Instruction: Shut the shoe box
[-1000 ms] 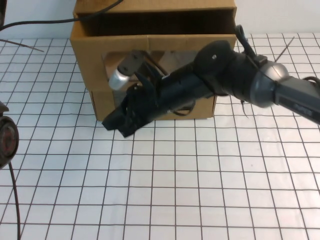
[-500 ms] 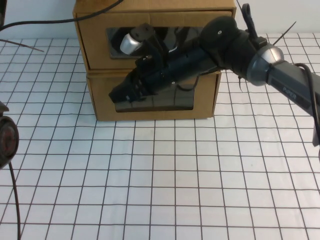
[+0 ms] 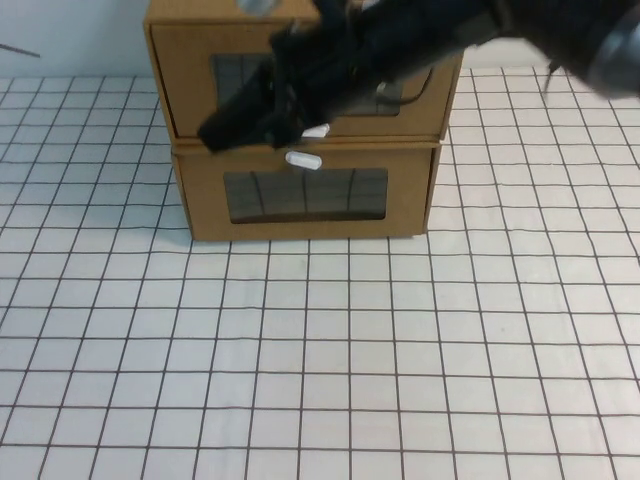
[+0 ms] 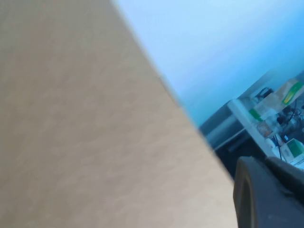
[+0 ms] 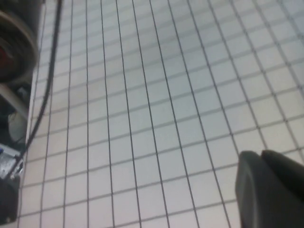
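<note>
The shoe box (image 3: 300,75) is sitting on the lower box (image 3: 305,195) at the counter's (image 3: 320,350) far side; the right claw (image 3: 215,130) is hanging before its left part.

A robotics lab is suggested: a worktop (image 3: 330,360) covered in a white gridded mat, a loose cable (image 5: 45,90) trailing over it, and cluttered shelving (image 4: 280,114) seen beyond a pale blue wall (image 4: 209,42).

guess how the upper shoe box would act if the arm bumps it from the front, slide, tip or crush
The shoe box is plain cardboard, so probably light and dentable. Stacked on the lower box, it would likely slide back rather than tip. The right gripper hangs before its front; the left gripper is outside the high view.
</note>
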You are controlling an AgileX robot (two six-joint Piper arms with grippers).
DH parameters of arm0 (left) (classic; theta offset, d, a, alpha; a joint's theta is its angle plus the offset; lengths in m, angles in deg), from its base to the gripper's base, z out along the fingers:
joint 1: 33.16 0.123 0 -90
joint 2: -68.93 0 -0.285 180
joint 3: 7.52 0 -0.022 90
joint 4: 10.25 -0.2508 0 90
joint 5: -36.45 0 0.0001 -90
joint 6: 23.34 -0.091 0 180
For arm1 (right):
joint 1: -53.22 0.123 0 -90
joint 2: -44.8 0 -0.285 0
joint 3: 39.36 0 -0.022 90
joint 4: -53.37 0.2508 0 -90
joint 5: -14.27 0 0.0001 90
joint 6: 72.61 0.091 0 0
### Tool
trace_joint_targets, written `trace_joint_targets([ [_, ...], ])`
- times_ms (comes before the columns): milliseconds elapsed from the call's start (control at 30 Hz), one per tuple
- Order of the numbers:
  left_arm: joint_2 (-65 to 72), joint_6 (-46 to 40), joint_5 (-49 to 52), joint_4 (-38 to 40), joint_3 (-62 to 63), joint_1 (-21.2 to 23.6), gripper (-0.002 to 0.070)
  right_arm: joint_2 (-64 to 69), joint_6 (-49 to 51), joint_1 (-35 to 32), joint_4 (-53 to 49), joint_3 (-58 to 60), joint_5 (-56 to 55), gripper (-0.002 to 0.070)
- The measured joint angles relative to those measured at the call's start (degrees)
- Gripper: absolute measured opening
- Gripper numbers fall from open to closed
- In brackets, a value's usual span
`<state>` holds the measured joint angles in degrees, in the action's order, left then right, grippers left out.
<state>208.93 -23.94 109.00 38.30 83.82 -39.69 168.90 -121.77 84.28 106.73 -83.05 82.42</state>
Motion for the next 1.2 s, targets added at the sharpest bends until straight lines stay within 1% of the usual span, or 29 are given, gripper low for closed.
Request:
trace_joint_targets([
  [100,-5.39,-0.68,0.13,-1.02,0.0,0.0,-0.0005,-8.22,3.17,-0.91,-0.92,-0.12,-0.09,-0.0013],
  [167,-8.72,-0.78,0.13,-1.87,0.0,0.0,-0.0005,-13.7,6.81,-1.79,-4.61,-0.12,0.16,-0.0013],
  [267,-13.46,-1.53,0.26,-2.49,0.1,0.0,-0.0005,-20.85,13.91,-3.04,-15.06,-0.12,0.85,-0.0013],
  [400,-18.71,-3.56,0.58,-3.1,0.18,0.0,-0.0005,-29.64,24.15,-3.67,-35.51,0.46,2.94,-0.0013],
  [433,-19.8,-3.86,0.58,-3.55,0.18,0.0,-0.0005,-32.04,26.19,-3.75,-39.06,1.36,3.32,-0.0013],
  [533,-22.53,-4.19,0.71,-5.13,0.22,0.0,-0.0005,-39.84,30.43,-3.75,-45.15,5.91,3.58,-0.0013],
  [633,-24.26,-4.19,0.84,-6.04,0.32,0.0,-0.0005,-48.11,33.37,-3.75,-47.67,14.89,1.16,-0.0013],
  [700,-24.96,-4.19,0.97,-6.04,0.32,0.0,-0.0005,-54.36,35.03,-3.75,-48.99,24.42,-2.8,-0.0013],
  [1000,-26.02,-4.79,1.05,-4.42,0.32,0.0,-0.0005,-78.18,44.22,-3.75,-52.59,69.36,-29.93,-0.0013],
  [1033,-26.02,-4.79,1.05,-4.42,0.32,0.0,-0.0006,-79.78,44.54,-3.75,-52.59,72.11,-31.88,-0.0013],
  [1100,-26.02,-4.92,1.05,-4.42,0.32,0.0,-0.0005,-83.54,44.96,-3.75,-51.7,81.18,-36.09,-0.0013],
  [1200,-26.02,-4.92,1.08,-4.42,0.32,0.0,-0.0005,-88.28,45.1,-3.75,-51.14,88.98,-41.2,-0.0013],
])
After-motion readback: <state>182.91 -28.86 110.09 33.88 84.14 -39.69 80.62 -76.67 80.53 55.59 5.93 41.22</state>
